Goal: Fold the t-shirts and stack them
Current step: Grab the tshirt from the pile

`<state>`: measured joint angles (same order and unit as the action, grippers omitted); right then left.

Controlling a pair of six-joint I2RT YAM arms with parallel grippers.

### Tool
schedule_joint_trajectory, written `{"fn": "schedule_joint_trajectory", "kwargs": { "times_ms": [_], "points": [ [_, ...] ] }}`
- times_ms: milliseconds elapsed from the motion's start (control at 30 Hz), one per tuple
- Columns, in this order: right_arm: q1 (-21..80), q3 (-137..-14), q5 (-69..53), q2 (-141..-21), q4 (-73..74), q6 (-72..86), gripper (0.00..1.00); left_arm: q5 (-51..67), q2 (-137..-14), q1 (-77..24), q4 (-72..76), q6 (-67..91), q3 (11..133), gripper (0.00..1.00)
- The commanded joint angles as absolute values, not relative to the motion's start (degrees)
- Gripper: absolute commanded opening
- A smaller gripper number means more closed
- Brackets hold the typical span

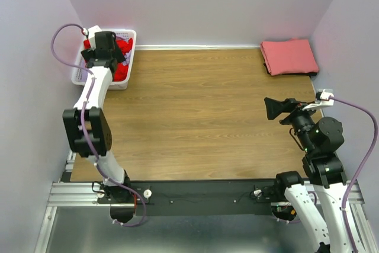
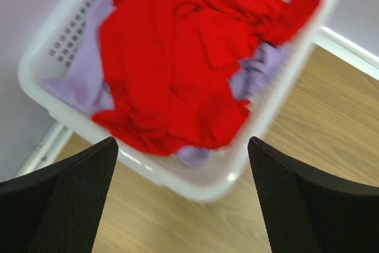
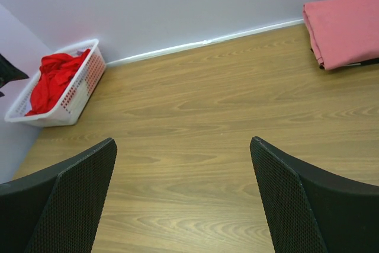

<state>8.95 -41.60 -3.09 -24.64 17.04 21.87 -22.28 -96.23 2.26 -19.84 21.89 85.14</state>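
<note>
A crumpled bright red t-shirt point(image 2: 183, 57) fills the white lattice basket point(image 2: 201, 189), with a lavender t-shirt point(image 2: 83, 78) showing under and beside it. My left gripper point(image 2: 182, 141) hovers open just above the basket and holds nothing. From above, the same gripper point(image 1: 111, 62) hangs over the red t-shirt point(image 1: 124, 57) at the table's far left. A salmon-pink t-shirt point(image 1: 289, 56) lies folded at the far right corner. My right gripper point(image 1: 270, 108) stands open and empty over the right side of the table, well short of the pink t-shirt point(image 3: 346, 25).
The basket point(image 1: 77, 75) sits against the left wall in the back corner. Lilac walls close in the wooden table point(image 1: 201, 117) on three sides. The right wrist view shows the basket point(image 3: 65, 111) far across the bare wood.
</note>
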Motion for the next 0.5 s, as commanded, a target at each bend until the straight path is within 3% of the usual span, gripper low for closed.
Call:
{"fn": "schedule_joint_trajectory", "kwargs": {
  "times_ms": [0,167,467],
  "points": [
    [9.49,-41.13,-4.92,-24.43,18.37,21.62,1.00,-28.47,-104.91,6.67,-26.02,19.87,92.54,0.97],
    [9.49,-41.31,-5.27,-25.66,18.81,21.45,1.00,-27.42,-114.33,9.49,-27.25,19.07,101.94,0.94],
    [9.49,-42.63,-7.38,-30.75,19.77,21.88,1.00,-24.35,-126.73,10.28,-26.46,16.97,109.07,0.73]
  ]
}}
